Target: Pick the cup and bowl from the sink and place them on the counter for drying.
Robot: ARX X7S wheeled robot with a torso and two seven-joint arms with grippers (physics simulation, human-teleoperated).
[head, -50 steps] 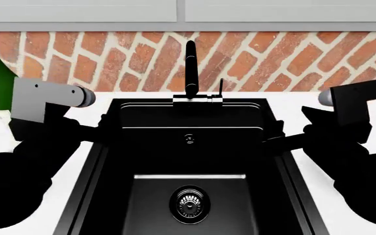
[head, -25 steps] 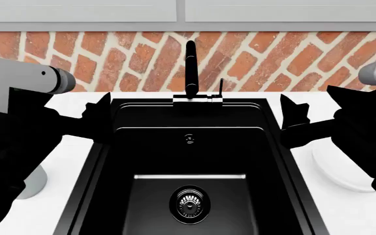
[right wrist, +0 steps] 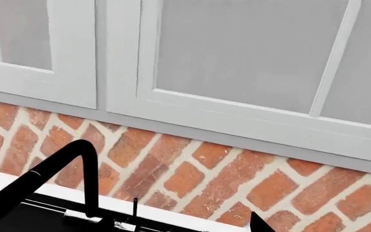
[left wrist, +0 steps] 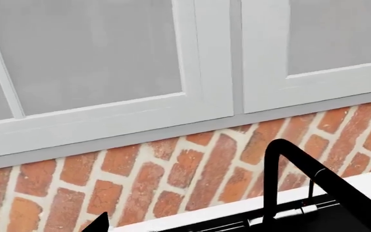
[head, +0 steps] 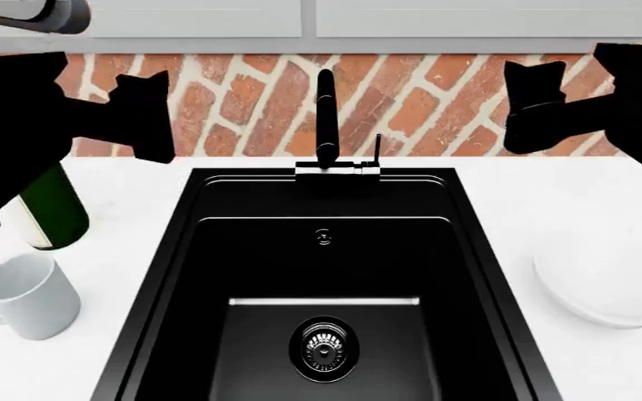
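The white cup stands upright on the white counter left of the black sink, handle toward the front left. On the counter to the sink's right rests the white bowl. The sink basin holds only its metal drain. My left gripper hangs high before the brick wall, open and empty, well above the cup. My right gripper is likewise raised, open and empty, above the bowl. In each wrist view a single dark fingertip shows against the bricks.
A green bottle stands on the counter just behind the cup. The tall black faucet rises at the sink's back edge, also seen as the faucet and the faucet in the wrist views. Grey wall cabinets hang above the brick wall.
Both arms rose from counter level beside the sink to in front of the brick wall, uncovering the cup on the left counter and the bowl on the right.
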